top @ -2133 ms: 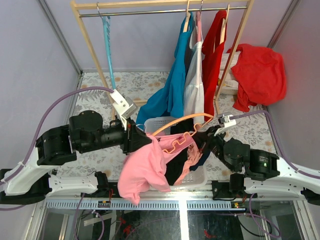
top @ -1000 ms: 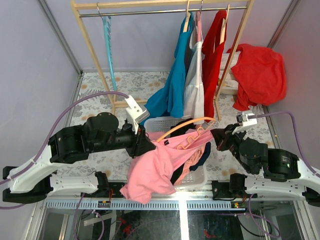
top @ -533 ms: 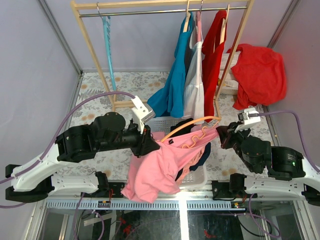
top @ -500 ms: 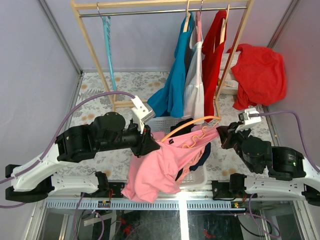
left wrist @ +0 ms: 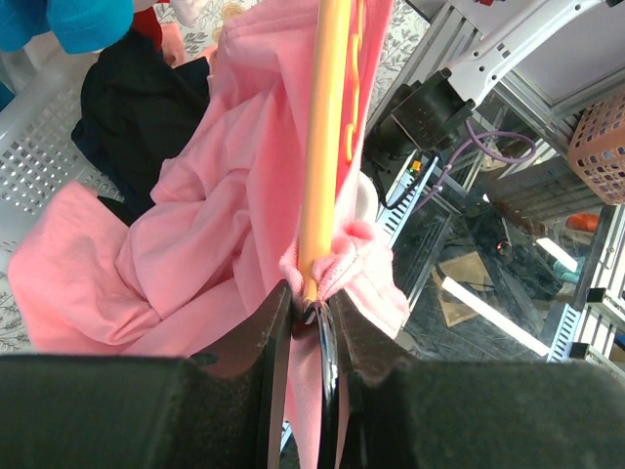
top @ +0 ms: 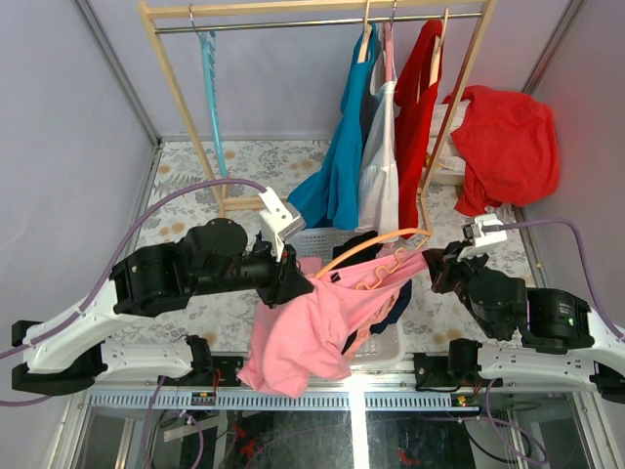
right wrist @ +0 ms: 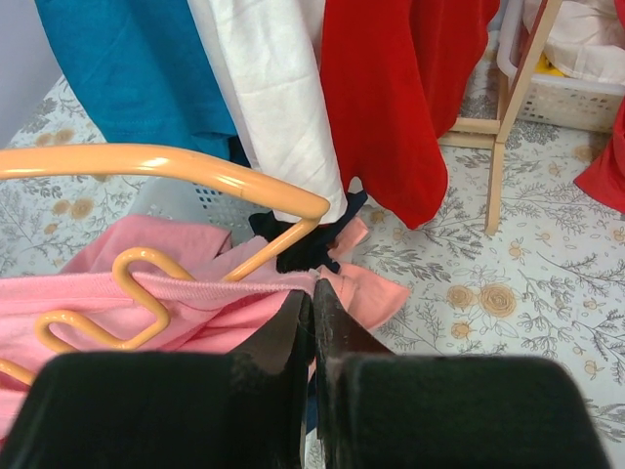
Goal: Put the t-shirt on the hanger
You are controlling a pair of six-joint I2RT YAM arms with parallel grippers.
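The pink t-shirt [top: 298, 332] hangs between my two grippers above the basket, its top edge stretched along the orange hanger [top: 376, 240]. My left gripper [top: 299, 285] is shut on the hanger's left end with shirt fabric bunched round it; in the left wrist view the hanger [left wrist: 327, 137] runs straight out from my gripper [left wrist: 311, 309] over the t-shirt [left wrist: 186, 254]. My right gripper [top: 431, 262] is shut on the shirt's ribbed edge. In the right wrist view my gripper [right wrist: 312, 286] pinches the t-shirt [right wrist: 127, 293] just below the hanger's right end [right wrist: 176, 162].
A white laundry basket [top: 383, 348] with dark clothes sits below the shirt. The wooden rack [top: 312, 20] behind holds a teal hanger [top: 208, 78], a blue shirt [top: 337, 156], a white garment [top: 381, 166] and a red one [top: 418, 107]. A red garment [top: 503, 147] drapes at the right.
Over two seconds my left gripper moved right and my right gripper moved right and back, drawing the shirt's edge taut along the hanger. My left gripper is now still, while my right gripper is moving slowly.
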